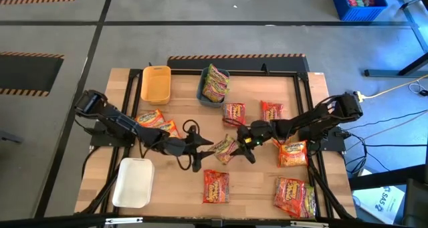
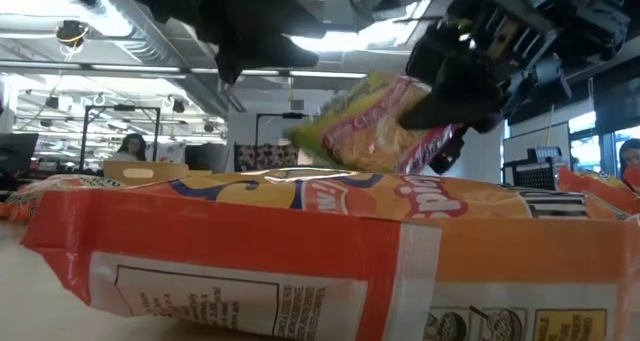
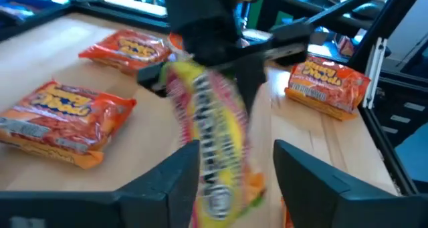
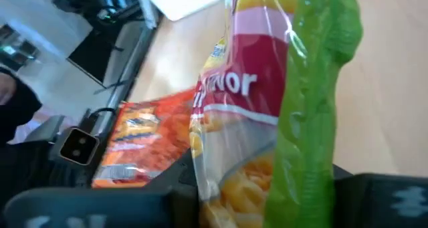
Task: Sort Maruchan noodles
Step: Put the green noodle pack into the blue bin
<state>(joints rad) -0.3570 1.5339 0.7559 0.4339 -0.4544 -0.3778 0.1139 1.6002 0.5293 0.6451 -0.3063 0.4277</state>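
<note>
A green-edged Maruchan noodles packet (image 1: 225,148) hangs above the table's middle between my two grippers. My right gripper (image 1: 242,142) reaches in from the right and is shut on it. My left gripper (image 1: 202,148), coming from the left, is open. In the left wrist view its two fingers (image 3: 175,178) stand on either side of the packet's (image 3: 204,131) free end; I see no touch. Several other packets lie flat on the wood: orange ones (image 1: 150,118) at the left, red ones (image 1: 234,112) (image 1: 215,186) around the middle. My right gripper pinches the packet between its two fingers at the end nearest the table's right side, by the green sealed edge (image 4: 304,168). The fingers come from the right, slanting a little downward. The packet (image 2: 385,121) is lifted clear of the table, tilted, its free end toward the left gripper.
At the far side stand a yellow tray (image 1: 155,83) and a blue-grey tray (image 1: 203,94) holding green-edged packets. A white tray (image 1: 134,181) sits near left. More packets (image 1: 292,152) (image 1: 294,193) lie near right. An orange packet (image 2: 300,241) fills the low view's foreground.
</note>
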